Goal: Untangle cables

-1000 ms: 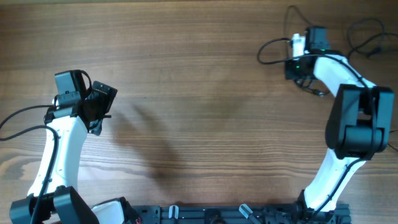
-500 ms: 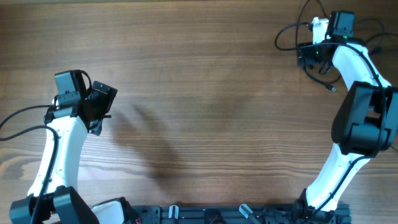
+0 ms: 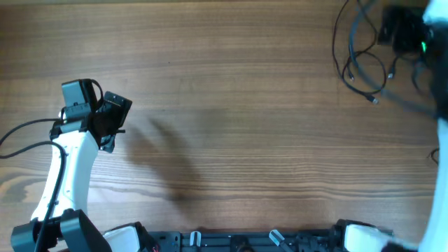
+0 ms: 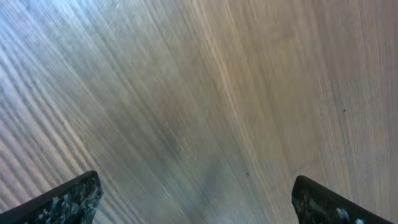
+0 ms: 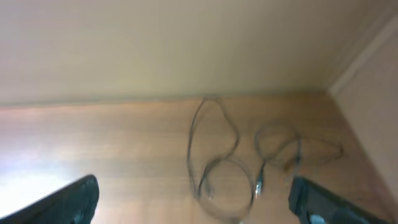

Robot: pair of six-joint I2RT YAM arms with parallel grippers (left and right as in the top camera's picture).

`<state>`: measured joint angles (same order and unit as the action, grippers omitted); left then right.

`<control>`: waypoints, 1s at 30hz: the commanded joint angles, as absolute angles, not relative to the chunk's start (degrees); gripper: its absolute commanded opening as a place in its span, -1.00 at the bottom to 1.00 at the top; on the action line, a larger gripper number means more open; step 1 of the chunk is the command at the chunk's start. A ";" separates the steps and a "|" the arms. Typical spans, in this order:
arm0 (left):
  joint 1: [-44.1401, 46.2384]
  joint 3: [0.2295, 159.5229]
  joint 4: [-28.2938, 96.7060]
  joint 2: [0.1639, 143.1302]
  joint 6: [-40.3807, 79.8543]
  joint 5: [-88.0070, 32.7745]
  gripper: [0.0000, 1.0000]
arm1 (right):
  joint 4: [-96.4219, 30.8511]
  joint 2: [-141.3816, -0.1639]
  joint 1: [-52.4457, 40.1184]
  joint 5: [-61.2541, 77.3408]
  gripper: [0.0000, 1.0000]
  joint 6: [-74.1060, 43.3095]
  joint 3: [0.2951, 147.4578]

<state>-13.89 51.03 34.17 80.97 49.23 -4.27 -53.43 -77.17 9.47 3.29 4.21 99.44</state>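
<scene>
Right gripper (image 5: pixel 196 198): now pulled back to corner, wide, empty. Cables (image 3: pixel 353 70): loose loops. Left gripper (image 4: pixel 196 200): wide, idle. Advice: grasp one plug end.

We see the desk (image 3: pixel 231 84) unevenly lit, with a soft shadow (image 3: pixel 175 168) stretching right of the left arm (image 3: pixel 70 154). The right arm (image 3: pixel 406 33) smears with motion blur at the far right corner. Both wrist views look soft: the left carries bluish glare, and the right blurs the cables (image 5: pixel 214 162).
</scene>
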 commanded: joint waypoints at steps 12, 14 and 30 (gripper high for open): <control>-14.11 51.00 34.35 80.14 49.78 -4.47 1.00 | -69.23 -33.43 9.34 8.64 0.99 -19.33 78.26; -14.11 51.00 34.35 80.14 49.78 -4.47 1.00 | -73.89 -31.68 9.34 8.67 0.99 -22.06 78.26; -14.11 51.00 34.33 80.14 49.78 -4.47 1.00 | -84.93 -31.20 9.34 11.90 1.00 -22.46 78.26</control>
